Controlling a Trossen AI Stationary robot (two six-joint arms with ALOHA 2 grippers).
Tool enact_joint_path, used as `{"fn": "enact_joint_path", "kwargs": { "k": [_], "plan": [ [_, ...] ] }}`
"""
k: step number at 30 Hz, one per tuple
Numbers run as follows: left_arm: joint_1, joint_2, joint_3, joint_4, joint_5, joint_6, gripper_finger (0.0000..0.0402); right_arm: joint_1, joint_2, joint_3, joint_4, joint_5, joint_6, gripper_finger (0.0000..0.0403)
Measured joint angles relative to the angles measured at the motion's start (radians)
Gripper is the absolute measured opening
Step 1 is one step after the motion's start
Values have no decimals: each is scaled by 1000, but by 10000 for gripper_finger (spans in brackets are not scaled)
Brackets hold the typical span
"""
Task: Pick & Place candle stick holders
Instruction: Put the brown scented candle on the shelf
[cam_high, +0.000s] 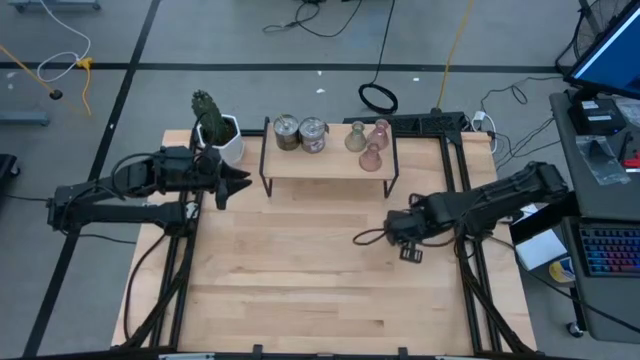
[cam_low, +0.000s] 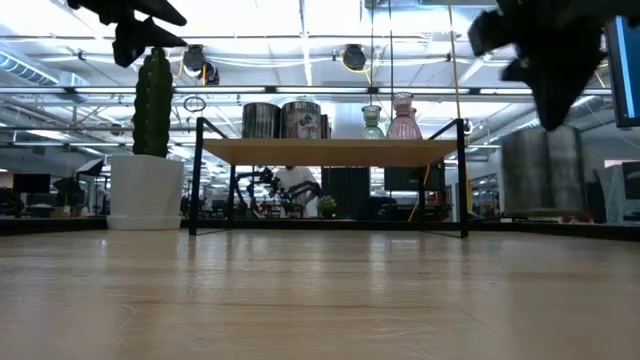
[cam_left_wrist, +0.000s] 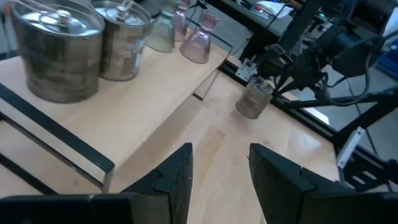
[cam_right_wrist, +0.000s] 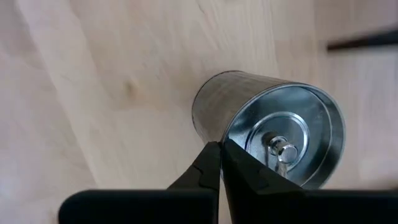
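Observation:
A small wooden shelf (cam_high: 330, 163) at the table's far side carries two silver cups (cam_high: 287, 133) (cam_high: 313, 134), an olive-green holder (cam_high: 355, 137) and two pink holders (cam_high: 379, 131) (cam_high: 371, 157). My right gripper (cam_high: 398, 226) is right of the table's middle, in front of the shelf's right end, shut on a third silver cup (cam_right_wrist: 267, 124). That cup also shows in the low view (cam_low: 545, 170) and the left wrist view (cam_left_wrist: 254, 101). My left gripper (cam_left_wrist: 221, 168) is open and empty above the table at the shelf's left end (cam_high: 236, 181). My right gripper pinches the silver cup's rim (cam_right_wrist: 225, 142) between its two fingers, one finger inside the cup and one outside. The fingers come from above, pointing down. The cup hangs upright, open end up. In the low view its base (cam_low: 545, 212) is a little clear of the table.
A white pot with a green cactus (cam_high: 216, 128) stands at the far left, close behind my left gripper. The shelf's black metal frame (cam_left_wrist: 56, 140) is beside my left gripper. Bare wood (cam_high: 320, 290) fills the table's near half. A desk with a keyboard (cam_high: 605, 250) is off the right edge.

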Motion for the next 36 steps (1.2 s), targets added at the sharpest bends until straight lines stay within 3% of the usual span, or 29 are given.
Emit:
{"fn": "enact_joint_path", "kwargs": {
  "k": [14, 19, 26, 36],
  "plan": [
    [-203, 73, 0, 10, -1, 0, 159, 7, 258, 346, 8, 55, -465, 0],
    [-298, 168, 0, 103, -6, 0, 159, -15, 318, 414, 26, 67, -647, 0],
    [-399, 287, 0, 254, -68, -3, 159, -28, 377, 506, 94, 204, -991, 0],
    [-431, 425, 48, 413, -140, -189, 159, -16, 402, 542, 191, 297, -1357, 0]
  ]
}}
